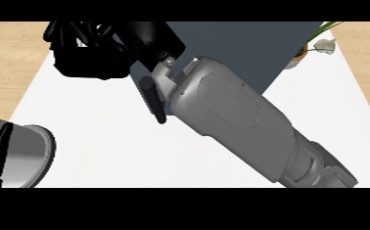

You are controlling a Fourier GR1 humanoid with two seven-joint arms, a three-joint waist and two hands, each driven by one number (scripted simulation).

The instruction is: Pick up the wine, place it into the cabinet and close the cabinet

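Observation:
My right forearm (245, 126) crosses the counter from the lower right to the upper left. Its black right hand (94, 60) sits at the left front corner of the dark grey cabinet (245, 48), touching or just short of it. The cabinet door's black handle (153, 99) points down towards me. The hand is bunched and dark, so how it is set does not show. No wine bottle shows anywhere; the hand and arm may hide it. The cabinet's top is visible, and its door is partly hidden.
A potted plant (318, 48) stands at the back right beside the cabinet. The rounded grey end of my left forearm (25, 153) shows at the lower left edge. White counter (94, 126) lies between the two arms, with wooden floor (18, 67) beyond its left edge.

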